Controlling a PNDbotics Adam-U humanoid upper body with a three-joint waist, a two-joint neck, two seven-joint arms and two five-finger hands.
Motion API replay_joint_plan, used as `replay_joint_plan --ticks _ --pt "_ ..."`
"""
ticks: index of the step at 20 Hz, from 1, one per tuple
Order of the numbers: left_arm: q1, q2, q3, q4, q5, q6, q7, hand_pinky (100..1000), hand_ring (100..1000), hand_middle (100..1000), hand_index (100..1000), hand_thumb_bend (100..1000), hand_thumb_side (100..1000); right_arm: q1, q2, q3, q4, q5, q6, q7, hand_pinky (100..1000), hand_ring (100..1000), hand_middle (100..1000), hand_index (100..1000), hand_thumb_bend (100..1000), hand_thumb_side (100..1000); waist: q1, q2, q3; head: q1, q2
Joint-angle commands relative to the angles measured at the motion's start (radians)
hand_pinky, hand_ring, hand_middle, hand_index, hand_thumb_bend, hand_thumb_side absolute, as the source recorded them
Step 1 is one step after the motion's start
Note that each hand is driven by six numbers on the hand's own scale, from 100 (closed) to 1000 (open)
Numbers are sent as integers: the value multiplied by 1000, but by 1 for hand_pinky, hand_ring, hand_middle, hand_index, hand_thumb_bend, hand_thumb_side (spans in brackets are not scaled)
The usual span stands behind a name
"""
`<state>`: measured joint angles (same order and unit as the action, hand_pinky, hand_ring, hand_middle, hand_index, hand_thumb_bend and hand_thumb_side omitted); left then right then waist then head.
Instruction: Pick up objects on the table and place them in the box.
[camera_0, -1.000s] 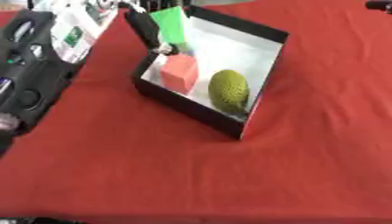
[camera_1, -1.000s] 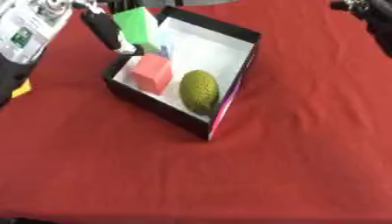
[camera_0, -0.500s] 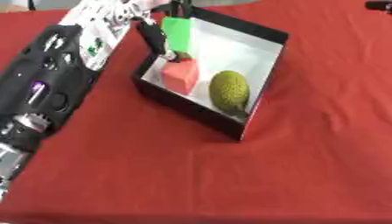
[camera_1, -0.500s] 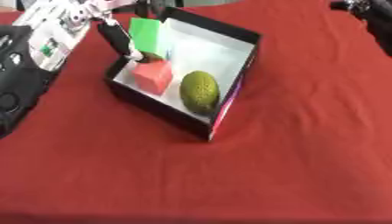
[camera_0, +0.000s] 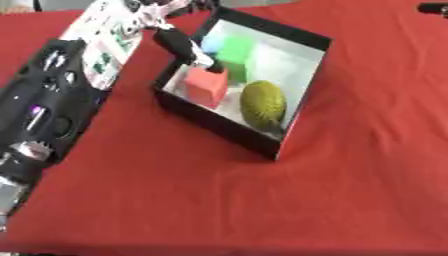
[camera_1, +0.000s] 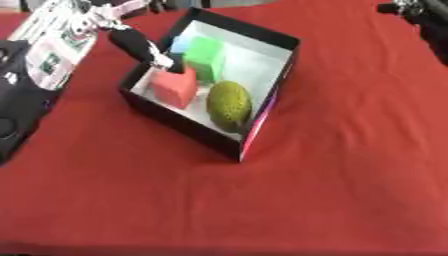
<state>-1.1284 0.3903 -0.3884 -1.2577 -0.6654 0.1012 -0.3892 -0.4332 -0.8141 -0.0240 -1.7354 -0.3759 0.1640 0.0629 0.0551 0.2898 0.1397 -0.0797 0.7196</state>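
Just over the box's left wall, the left hand (camera_0: 179, 45) reaches in from the upper left, its dark fingers (camera_0: 203, 59) stretched out straight and holding nothing, their tips at the top edge of the red cube (camera_0: 206, 87). Behind the fingertips stands the green block (camera_0: 234, 52), with a pale blue piece (camera_0: 210, 46) just beside it against the left wall. A bumpy yellow-green fruit (camera_0: 263, 104) lies next to the cube, toward the near right wall. All of these sit inside the black box (camera_0: 308, 83) with its white lining, which rests askew on the red surface (camera_0: 175, 200). The right hand shows only as a dark shape at the upper right corner (camera_1: 418, 10); whether its fingers are spread or curled I cannot tell.

The risk from here is probably the withdrawal: fingers this low could catch the left wall or the cube and drag the light box across the cloth.

Half a second ago the green block was up at the fingers, over the box's left corner; now it stands free inside.
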Motion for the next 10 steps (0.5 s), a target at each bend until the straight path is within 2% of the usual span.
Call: replay_joint_plan --ticks 1,4,7,10 --pt "18 137 56 -158 111 94 37 801 753 724 837 616 458 3 -42 -25 -29 -10 -8 -18 907 902 766 868 100 571 -9 -26 6 -4 -2" --pt "62 253 97 -229 183 150 38 805 760 728 846 604 466 22 -46 -34 -34 -11 -11 -31 908 902 767 869 100 572 -14 -27 16 -8 -2" --pt "109 349 148 -265 225 168 5 817 775 746 858 613 454 35 -43 -40 -38 -11 -11 -39 908 902 767 869 100 575 -22 -24 22 -1 -8" --pt "146 417 204 -247 212 176 -14 824 786 755 860 637 428 45 -40 -46 -46 -6 -16 -46 908 902 767 870 100 570 -31 -19 24 8 -21"
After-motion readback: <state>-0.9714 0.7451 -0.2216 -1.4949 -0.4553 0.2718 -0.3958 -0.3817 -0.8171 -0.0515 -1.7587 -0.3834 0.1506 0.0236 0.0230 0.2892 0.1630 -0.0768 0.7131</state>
